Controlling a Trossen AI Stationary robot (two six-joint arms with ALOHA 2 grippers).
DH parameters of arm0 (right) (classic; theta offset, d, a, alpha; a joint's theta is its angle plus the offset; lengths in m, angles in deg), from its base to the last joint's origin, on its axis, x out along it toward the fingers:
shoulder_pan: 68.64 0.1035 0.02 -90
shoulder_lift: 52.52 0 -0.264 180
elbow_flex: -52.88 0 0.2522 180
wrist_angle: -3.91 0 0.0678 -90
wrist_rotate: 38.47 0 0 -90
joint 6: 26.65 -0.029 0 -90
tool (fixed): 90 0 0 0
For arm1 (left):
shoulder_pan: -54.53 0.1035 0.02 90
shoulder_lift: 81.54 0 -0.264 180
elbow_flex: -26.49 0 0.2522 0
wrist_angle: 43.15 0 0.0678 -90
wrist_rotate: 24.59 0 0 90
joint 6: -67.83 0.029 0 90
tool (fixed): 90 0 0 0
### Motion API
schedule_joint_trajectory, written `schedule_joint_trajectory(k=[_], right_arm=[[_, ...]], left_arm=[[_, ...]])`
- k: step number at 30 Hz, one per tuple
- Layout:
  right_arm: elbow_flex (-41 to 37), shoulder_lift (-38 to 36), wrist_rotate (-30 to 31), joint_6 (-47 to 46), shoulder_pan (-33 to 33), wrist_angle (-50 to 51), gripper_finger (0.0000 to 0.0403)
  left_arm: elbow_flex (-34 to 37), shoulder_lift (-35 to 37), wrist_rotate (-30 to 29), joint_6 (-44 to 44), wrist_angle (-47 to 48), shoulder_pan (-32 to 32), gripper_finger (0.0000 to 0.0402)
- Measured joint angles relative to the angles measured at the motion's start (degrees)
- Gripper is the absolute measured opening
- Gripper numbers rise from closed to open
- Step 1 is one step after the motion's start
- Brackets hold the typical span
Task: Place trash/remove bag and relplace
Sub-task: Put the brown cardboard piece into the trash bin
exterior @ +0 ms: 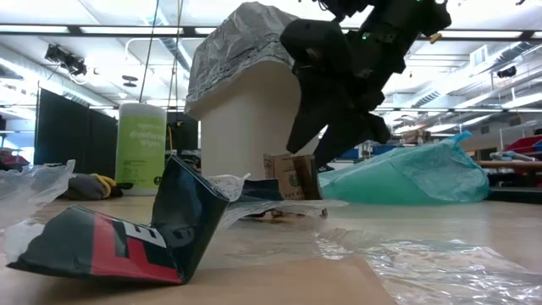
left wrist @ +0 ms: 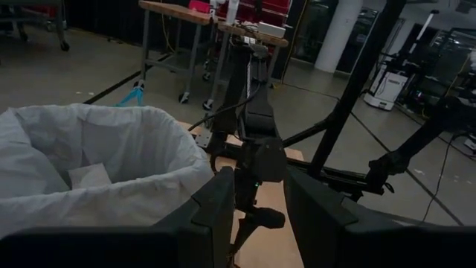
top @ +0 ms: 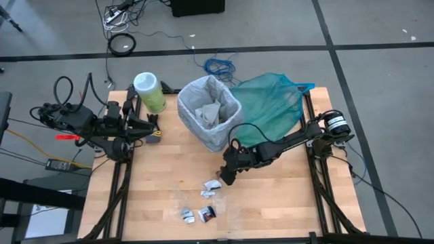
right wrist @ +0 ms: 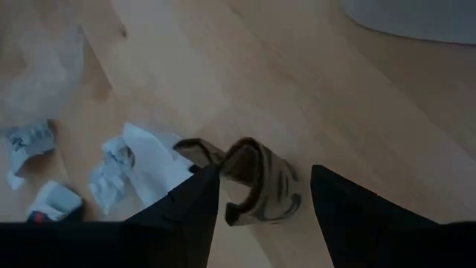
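Trash: small crumpled scraps lie loose on the wooden table [top: 156,203], toward 6 o'clock from the bin [top: 209,112]. A white crumpled paper [top: 212,186] lies nearest the right gripper; a second white wad [top: 187,214] and a dark red-and-black wrapper [top: 207,213] lie nearer the table's front edge. In the right wrist view a brown, curled cardboard sleeve [right wrist: 256,182] lies on the wood, with white printed scraps [right wrist: 123,167] beside it. In the low view the dark red wrapper [exterior: 127,233] fills the foreground and the sleeve [exterior: 292,176] stands behind it.

Bag: the pale grey-white liner [top: 203,91] sits in the bin, its top folded over the rim, with pale paper pieces already inside. A teal-green plastic bag [top: 271,102] lies at 3 o'clock from the bin, touching it. A green-labelled canister [top: 149,91] stands at 9 o'clock from the bin.

Right gripper [top: 228,177]: fingers spread, nothing held, tips either side of the brown sleeve and just above it; contact cannot be judged. The arm reaches from the table's right edge toward the centre, wrist pitched down.

Left gripper [left wrist: 260,216]: fingers apart, empty, facing the bin from 9 o'clock. The arm is folded at the table's left edge.
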Motion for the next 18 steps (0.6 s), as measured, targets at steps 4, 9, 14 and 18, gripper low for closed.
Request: schedule_joint_trajectory(k=[4,9,14,18], right_arm=[[0.37,2.67,-1.6,-2.47,0.16,-2.36,0.018],[0.28,6.36,-4.11,-11.11,0.72,-2.35,0.0051],[0.04,5.07,-2.81,-13.48,1.46,-1.71,0.0008],[1.81,0.71,-2.35,-10.54,2.12,0.26,0.0003]], left_arm=[[0.0,-0.02,0.0,0.02,0.12,0.01,0.0126],[0.0,-0.02,0.0,-1.06,0.32,0.01,0.0126],[0.0,-0.02,0.0,-1.53,0.99,0.01,0.0126],[0.0,0.0,0.0,-1.57,1.92,0.0,0.0126]])
